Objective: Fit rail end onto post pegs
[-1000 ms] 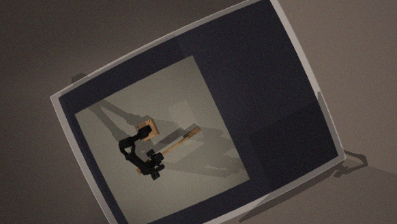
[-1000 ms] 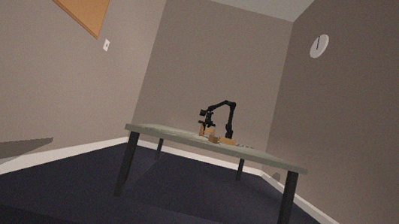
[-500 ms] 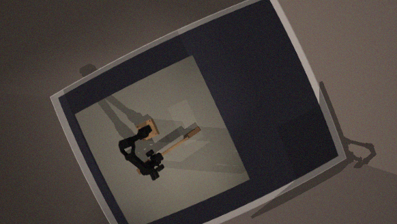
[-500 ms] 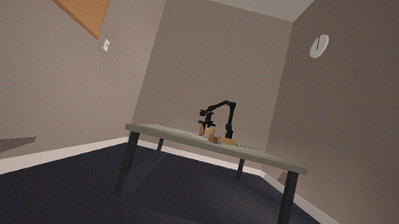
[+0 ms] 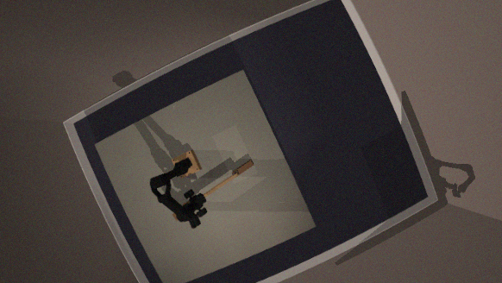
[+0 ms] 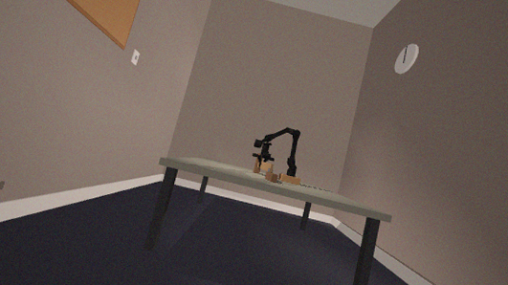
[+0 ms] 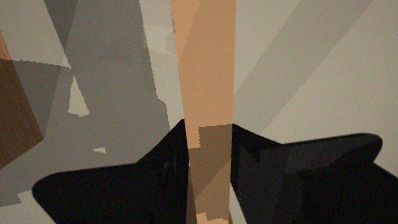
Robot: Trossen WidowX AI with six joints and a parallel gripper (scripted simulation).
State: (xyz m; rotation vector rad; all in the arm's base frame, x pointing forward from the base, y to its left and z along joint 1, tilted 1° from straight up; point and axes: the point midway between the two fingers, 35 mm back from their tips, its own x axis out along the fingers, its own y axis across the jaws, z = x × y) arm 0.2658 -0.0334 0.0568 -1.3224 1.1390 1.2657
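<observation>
Near the middle of the table (image 5: 267, 224), the gripper (image 7: 210, 170) pinches the near end of the wooden rail (image 7: 207, 75).

From above, the rail (image 5: 222, 183) runs from the gripper (image 5: 195, 207) out toward the right side of the worktop, and its far end lies at the low footboard block (image 5: 244, 166). The black fingers press on both sides of the rail, so the jaws are shut on it. A brown wooden piece, maybe the post (image 7: 17, 117), shows at the left side of the wrist view, apart from the rail. I cannot see the pegs or the holes. I think the grab is done. Lining up the rail end, pushing it onto the pegs, and letting go are all left to do.
</observation>
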